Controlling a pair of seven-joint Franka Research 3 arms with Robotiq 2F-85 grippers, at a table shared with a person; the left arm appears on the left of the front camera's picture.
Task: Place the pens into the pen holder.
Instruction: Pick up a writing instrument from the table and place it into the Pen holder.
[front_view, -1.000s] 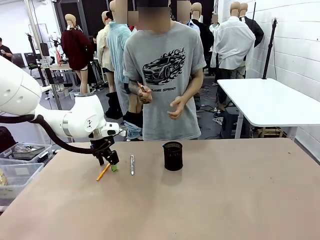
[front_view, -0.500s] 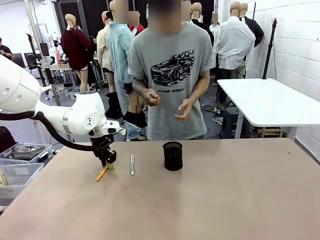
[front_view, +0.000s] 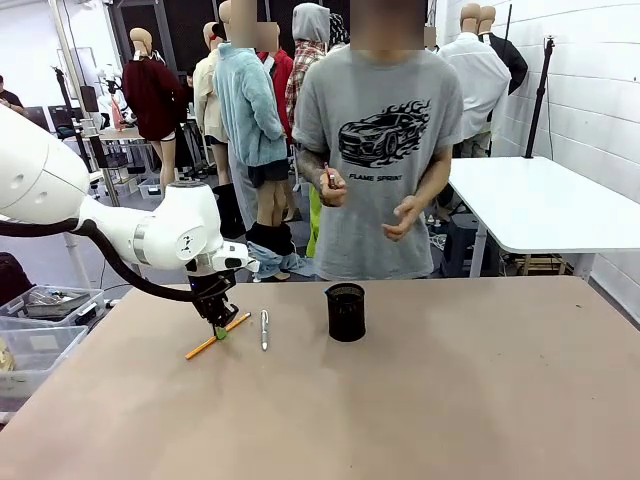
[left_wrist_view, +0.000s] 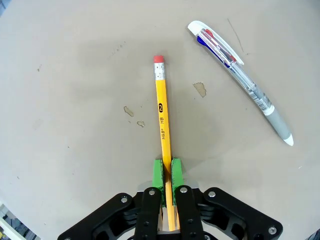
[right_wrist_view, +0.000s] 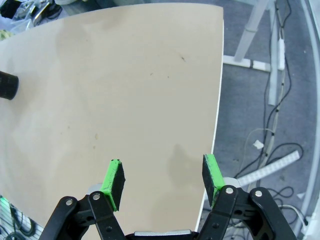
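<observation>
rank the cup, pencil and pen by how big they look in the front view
1. mesh cup: bulkiest by far
2. pencil: longest of the three, but thin
3. pen: thin and clearly shorter than the pencil

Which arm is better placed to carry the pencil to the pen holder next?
Left. The left gripper is shut on the pencil, and the pen holder stands close by. The right gripper hangs open and empty near the edge of the table.

Tan table (front_view: 450, 400), silver-white pen (front_view: 264, 329) lying flat, black mesh pen holder (front_view: 346, 312) upright nearby, yellow pencil (front_view: 203, 347) beside pen.
</observation>
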